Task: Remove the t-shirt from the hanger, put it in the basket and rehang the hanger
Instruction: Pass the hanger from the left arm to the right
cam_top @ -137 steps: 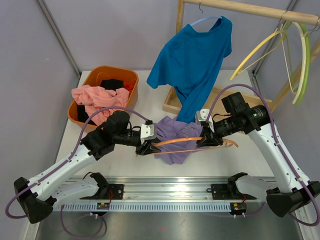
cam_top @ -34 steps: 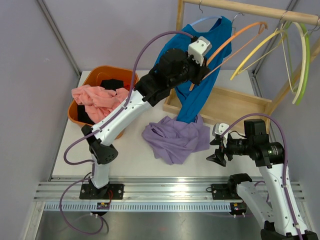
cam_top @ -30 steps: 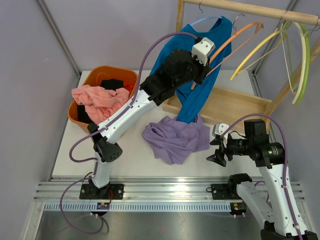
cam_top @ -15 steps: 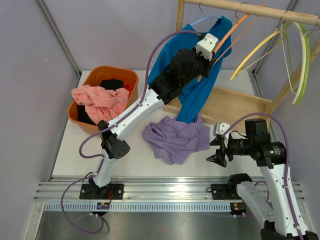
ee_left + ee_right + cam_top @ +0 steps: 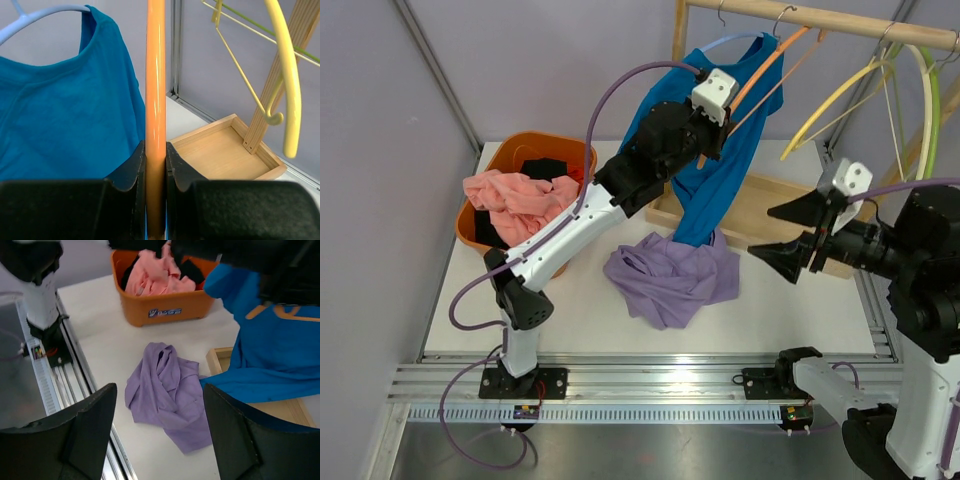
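The left gripper's [image 5: 155, 161] jaws are clamped tight on the bar of the slim orange plastic hanger [image 5: 155, 75], whose hook is up at the round wooden rail [image 5: 840, 20], beside the teal t-shirt [image 5: 715, 200] on its pale blue hanger and apart from the yellow hangers [image 5: 840, 95]. The right gripper's [image 5: 786, 235] jaws stand wide apart, holding nothing, in the air right of the crumpled purple t-shirt [image 5: 670, 275]. That shirt lies off the hanger mid-way across the white surface [image 5: 570, 300], between the orange basket [image 5: 510, 150] and the wooden tray [image 5: 760, 205], with bare room to its near left. Half a second ago the right arm sat lower, by the near edge; it has since risen.
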Robot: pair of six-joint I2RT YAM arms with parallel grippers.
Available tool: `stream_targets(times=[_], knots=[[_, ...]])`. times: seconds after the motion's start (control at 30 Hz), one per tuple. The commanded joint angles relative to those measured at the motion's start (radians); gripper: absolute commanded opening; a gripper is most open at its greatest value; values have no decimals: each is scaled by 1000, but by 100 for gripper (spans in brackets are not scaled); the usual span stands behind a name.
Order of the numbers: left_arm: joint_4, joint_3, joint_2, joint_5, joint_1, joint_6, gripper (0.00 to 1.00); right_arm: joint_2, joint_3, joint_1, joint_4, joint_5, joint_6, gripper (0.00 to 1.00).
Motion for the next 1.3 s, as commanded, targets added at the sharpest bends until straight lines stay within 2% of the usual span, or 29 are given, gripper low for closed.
stream_targets(times=[0.0, 0.07, 0.1, 0.2, 0.3, 0.5, 0.53, 0.6, 0.63, 0.67, 0.77, 0.97, 1.27], knots=[[150, -48, -112, -19, 10, -13, 0, 101, 95, -2, 241, 185, 424, 78], [173, -114, -153, -18, 10, -13, 0, 141, 142, -4, 299, 228, 545, 76], [182, -135, -164, -19, 11, -40, 0, 181, 157, -4, 353, 240, 666, 75], [208, -193, -207, -18, 13, -53, 0, 271, 236, -2, 392, 333, 892, 72], [231, -230, -234, -9, 13, -70, 0, 374, 346, -2, 370, 442, 1013, 72], [234, -227, -238, 4, 11, -102, 0, 534, 451, -2, 372, 441, 1080, 68], [237, -227, -238, 7, 13, -114, 0, 542, 446, -4, 390, 438, 1087, 65], [239, -230, -235, 11, 13, -128, 0, 511, 350, -2, 546, 427, 1141, 60], [240, -232, -235, 11, 11, -139, 0, 484, 290, -4, 630, 421, 1164, 50], [240, -232, -236, 14, 11, -145, 0, 441, 185, -2, 772, 423, 1193, 46], [240, -241, -242, 21, 11, -162, 0, 489, 265, -1, 703, 432, 1202, 43], [263, -247, -250, 28, 11, -180, 0, 488, 214, -1, 766, 417, 1239, 50], [274, -253, -256, 31, 10, -208, 0, 508, 170, -1, 766, 423, 1278, 48]])
